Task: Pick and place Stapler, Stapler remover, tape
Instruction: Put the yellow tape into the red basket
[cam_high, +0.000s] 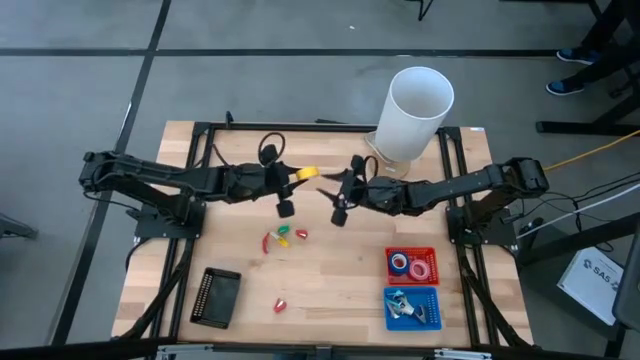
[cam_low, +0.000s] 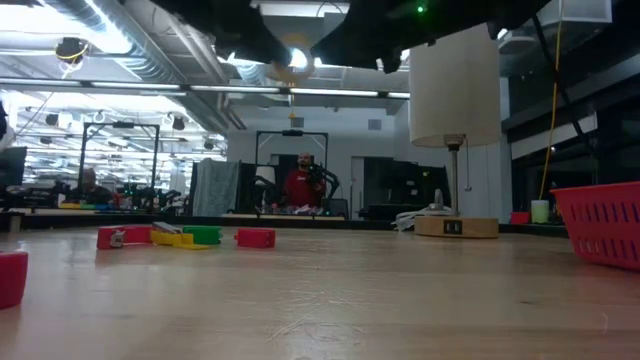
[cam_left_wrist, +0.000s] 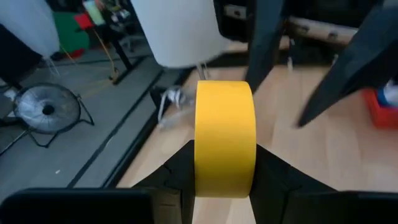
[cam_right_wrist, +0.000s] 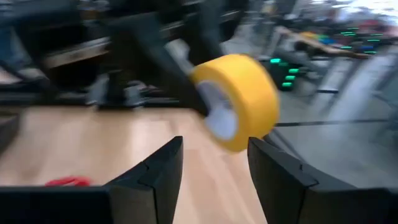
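your left gripper is clenched on the yellow tape, held high over mid-table so the right gripper, fingers spread just beside it, can likely take it toward the red bin.

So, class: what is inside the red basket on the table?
In the red basket lie two tape rings, one pink-red and one blue. Whatever is beneath them is covered.
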